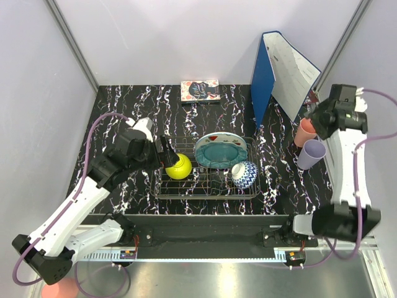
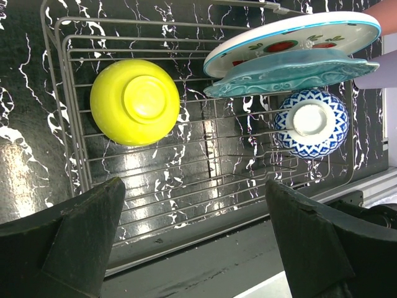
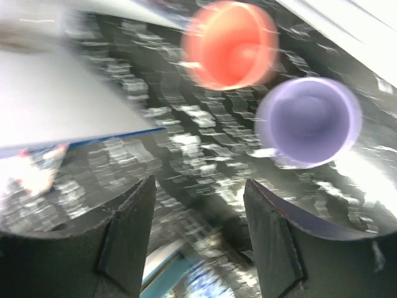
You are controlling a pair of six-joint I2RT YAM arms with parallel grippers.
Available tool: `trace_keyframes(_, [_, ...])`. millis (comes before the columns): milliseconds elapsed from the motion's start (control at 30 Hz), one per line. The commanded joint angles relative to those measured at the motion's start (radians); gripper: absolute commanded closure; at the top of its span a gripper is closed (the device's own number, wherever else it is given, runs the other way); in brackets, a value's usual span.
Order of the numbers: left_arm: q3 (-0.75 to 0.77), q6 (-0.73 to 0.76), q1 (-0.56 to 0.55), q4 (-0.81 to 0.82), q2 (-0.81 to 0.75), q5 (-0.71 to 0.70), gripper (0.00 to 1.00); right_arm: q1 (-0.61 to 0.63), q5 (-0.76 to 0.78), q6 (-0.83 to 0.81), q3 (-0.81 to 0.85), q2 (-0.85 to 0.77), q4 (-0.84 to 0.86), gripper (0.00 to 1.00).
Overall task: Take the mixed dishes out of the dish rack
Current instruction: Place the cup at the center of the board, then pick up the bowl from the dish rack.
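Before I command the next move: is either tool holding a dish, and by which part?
Nothing is held: left tool open above the dish rack near the yellow-green bowl; right tool open above the pink cup and lilac cup.

Lying overturned in the grey wire rack [image 1: 205, 185]: yellow-green bowl [image 2: 135, 101] left, blue-white bowl [image 2: 311, 123] right. Leaning together on edge behind them: teal plate [image 2: 291, 71], watermelon plate [image 2: 291, 37]. Standing upright on the tabletop [image 1: 124, 105], right of the rack: pink cup [image 1: 304, 131], lilac cup [image 1: 310, 154].
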Motion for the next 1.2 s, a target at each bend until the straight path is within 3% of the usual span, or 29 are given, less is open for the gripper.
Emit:
trace_keyframes(0, [0.032,0.03,-0.003,0.042,0.0,-0.028,0.01,0.129,-0.033,0.063,0.203,-0.158,-0.038,0.32])
trace_keyframes(133, [0.037,0.021,-0.003,0.049,0.031,-0.028,0.01,0.32,-0.125,0.063,0.271,-0.233,0.035,0.28])
trace_keyframes(267, [0.055,0.021,-0.032,0.059,0.087,-0.065,0.01,0.528,-0.203,0.014,0.219,-0.266,0.075,0.25])
trace_keyframes(500, [0.118,0.096,-0.086,0.021,0.265,-0.23,0.01,0.853,-0.045,-0.073,0.056,-0.307,0.04,0.17])
trace_keyframes(600, [0.146,0.119,-0.087,0.003,0.349,-0.269,0.01,0.917,-0.019,-0.085,-0.008,-0.325,0.058,0.14])
trace_keyframes(800, [0.17,0.133,-0.087,0.009,0.459,-0.324,0.01,0.928,-0.047,-0.119,-0.125,-0.382,0.121,0.13])
trace_keyframes(1167, [0.135,0.09,-0.087,0.14,0.621,-0.229,0.01,0.926,-0.094,-0.18,-0.116,-0.376,0.146,0.12])
